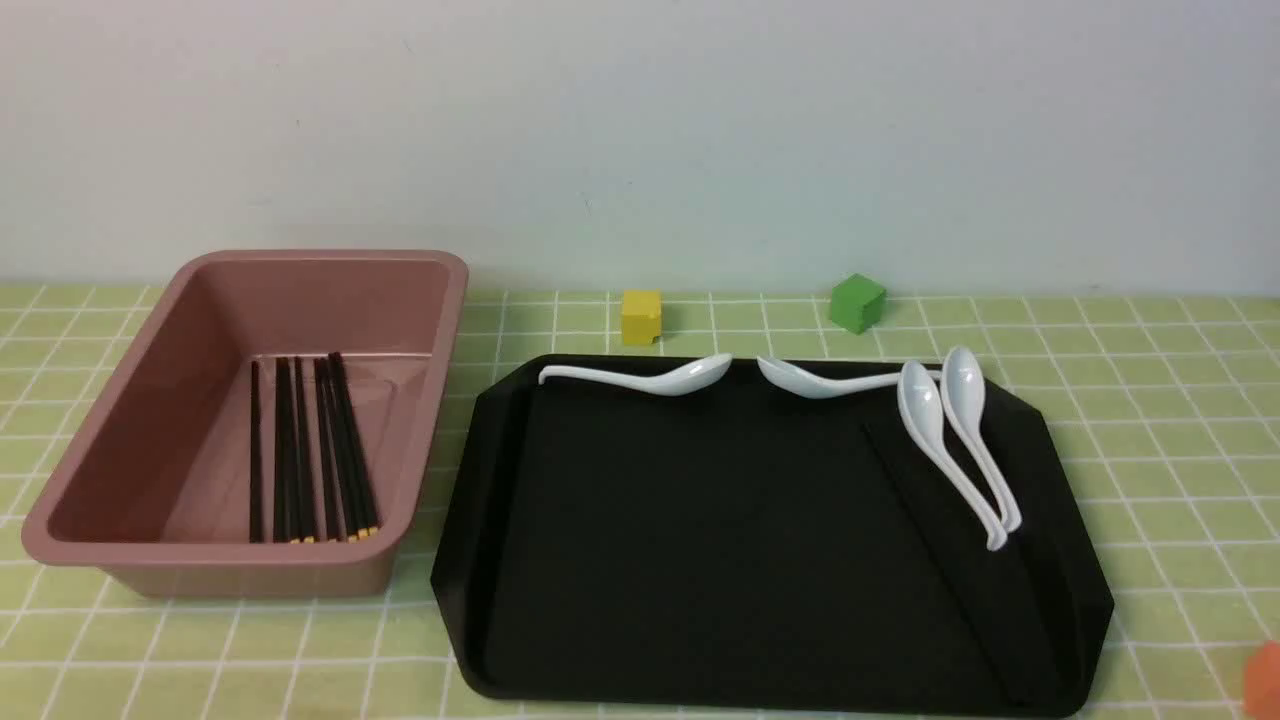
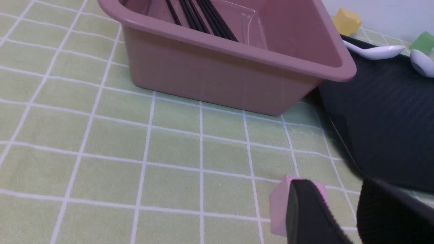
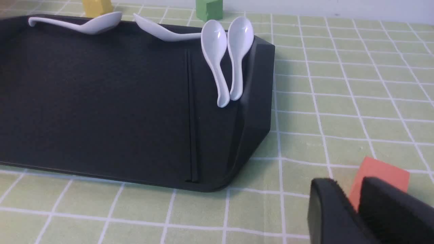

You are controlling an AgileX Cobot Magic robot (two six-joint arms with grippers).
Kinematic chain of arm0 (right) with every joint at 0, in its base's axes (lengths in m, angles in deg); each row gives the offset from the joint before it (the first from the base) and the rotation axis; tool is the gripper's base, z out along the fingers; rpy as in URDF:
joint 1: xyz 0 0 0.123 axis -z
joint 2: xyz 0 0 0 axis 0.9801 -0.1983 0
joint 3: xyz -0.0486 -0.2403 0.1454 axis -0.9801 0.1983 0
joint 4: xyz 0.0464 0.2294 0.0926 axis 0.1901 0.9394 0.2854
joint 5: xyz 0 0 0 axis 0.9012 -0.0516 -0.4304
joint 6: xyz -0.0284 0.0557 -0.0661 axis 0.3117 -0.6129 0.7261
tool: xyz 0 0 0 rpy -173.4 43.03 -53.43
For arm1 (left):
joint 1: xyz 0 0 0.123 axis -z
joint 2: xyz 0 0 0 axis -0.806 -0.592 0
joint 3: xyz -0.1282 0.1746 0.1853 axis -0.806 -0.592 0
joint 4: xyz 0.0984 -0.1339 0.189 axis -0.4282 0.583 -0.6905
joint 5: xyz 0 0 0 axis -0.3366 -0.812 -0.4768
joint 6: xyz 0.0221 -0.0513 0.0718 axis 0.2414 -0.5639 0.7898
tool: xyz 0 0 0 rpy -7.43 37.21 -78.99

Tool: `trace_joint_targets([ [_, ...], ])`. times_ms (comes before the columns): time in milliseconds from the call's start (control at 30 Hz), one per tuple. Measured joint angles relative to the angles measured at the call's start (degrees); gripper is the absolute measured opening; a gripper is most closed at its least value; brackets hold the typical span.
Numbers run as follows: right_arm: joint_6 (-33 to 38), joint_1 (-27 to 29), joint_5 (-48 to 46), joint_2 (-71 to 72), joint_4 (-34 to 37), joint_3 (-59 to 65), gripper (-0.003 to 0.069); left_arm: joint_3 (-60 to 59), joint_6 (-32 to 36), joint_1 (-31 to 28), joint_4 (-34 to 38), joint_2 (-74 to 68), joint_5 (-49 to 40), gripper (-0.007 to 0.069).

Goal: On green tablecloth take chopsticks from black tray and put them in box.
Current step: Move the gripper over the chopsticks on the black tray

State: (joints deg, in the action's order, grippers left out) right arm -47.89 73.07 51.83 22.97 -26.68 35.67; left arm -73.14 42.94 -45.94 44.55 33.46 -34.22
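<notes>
On the green tablecloth, the pink box stands at the left with several black chopsticks lying in it, yellow tips toward me. More chopsticks lie slanted on the right part of the black tray, hard to make out against it; in the right wrist view these chopsticks run along the tray. Neither gripper shows in the front view. My left gripper hangs open and empty over the cloth near the box. My right gripper is off the tray's near right corner, jaws slightly parted, holding nothing.
Several white spoons rest on the tray's far and right rim. A yellow cube and a green cube sit behind the tray. An orange block lies just beyond my right fingers, and a pink cube lies behind my left ones.
</notes>
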Motion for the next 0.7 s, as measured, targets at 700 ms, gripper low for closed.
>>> trace_joint_targets([
  [700,0.0,0.0,-0.07,0.0,0.0,-0.01,0.0199,0.0,0.0,0.0,0.0,0.0,0.0,0.0238],
])
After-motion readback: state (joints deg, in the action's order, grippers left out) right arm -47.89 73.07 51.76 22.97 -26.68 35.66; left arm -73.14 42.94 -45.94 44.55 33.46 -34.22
